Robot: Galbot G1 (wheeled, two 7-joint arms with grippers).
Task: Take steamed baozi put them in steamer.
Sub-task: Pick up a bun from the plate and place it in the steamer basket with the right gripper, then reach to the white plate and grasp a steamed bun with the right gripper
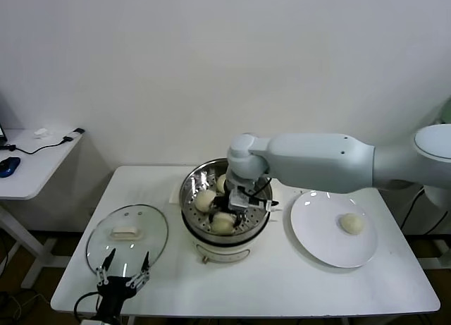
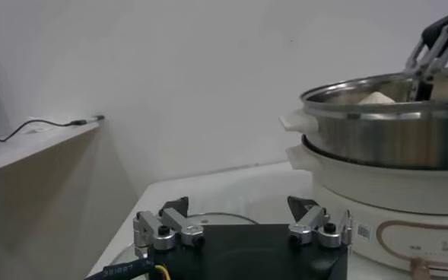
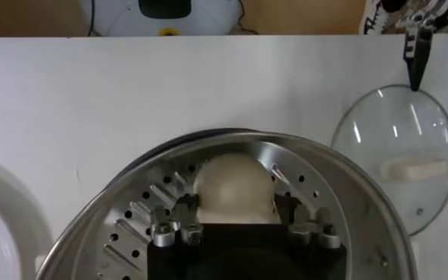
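Right wrist view: smooth domed baozi [image 3: 233, 188] on perforated steel steamer [image 3: 140, 209] floor.

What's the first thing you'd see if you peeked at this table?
The big white right arm reaching into the shiny steamer in the middle of the table, its right gripper low over a bun on the holed floor. Three buns sit in the basket, and one last bun waits alone on the white plate on the robot's right. The glass lid lies flat on the left, with the left gripper open at the table's near edge.
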